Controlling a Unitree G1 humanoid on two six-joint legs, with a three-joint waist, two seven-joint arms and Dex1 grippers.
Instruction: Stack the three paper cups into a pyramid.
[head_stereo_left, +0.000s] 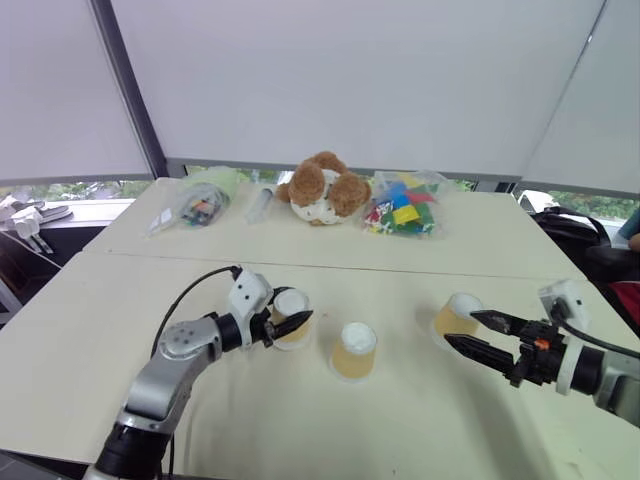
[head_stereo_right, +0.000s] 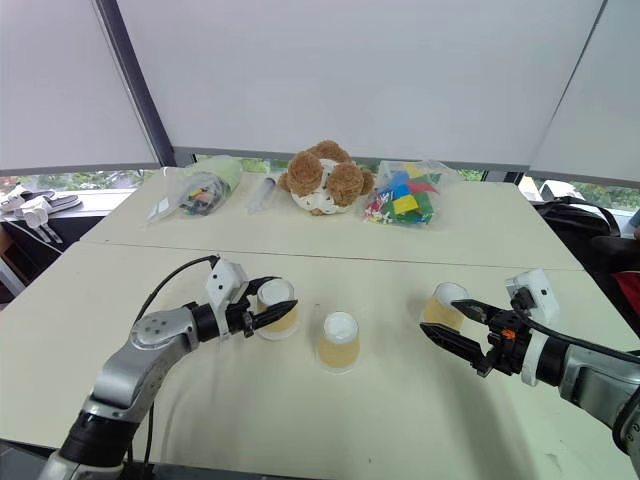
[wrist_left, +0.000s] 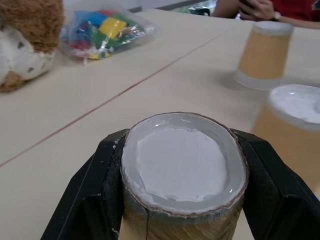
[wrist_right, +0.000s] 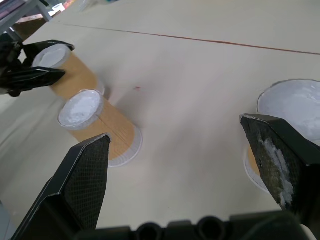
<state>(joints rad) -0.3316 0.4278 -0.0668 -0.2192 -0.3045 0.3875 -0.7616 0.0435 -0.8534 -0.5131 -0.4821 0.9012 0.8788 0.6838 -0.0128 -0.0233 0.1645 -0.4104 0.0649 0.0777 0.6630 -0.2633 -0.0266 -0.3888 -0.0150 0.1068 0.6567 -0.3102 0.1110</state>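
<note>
Left gripper (head_stereo_left: 292, 324) clamped on the left paper cup (head_stereo_left: 291, 312), fingers pressed against its upper sides; the wrist view cuts off that cup's base, so contact with the table (head_stereo_left: 300, 420) cannot be told. Middle cup (head_stereo_left: 354, 350) stands inverted, white bottom up, just beside the held one and ungripped. Right gripper (head_stereo_left: 478, 335) spread wide, fingertips near the right cup (head_stereo_left: 455, 317), not touching; its fingers partly hide that cup. Teddy bear (head_stereo_left: 322, 187) and bagged coloured blocks (head_stereo_left: 403, 206) lie at the far edge.

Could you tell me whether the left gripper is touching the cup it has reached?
Touching: the left wrist view shows the left gripper with both fingers pressed against the cup.
</note>
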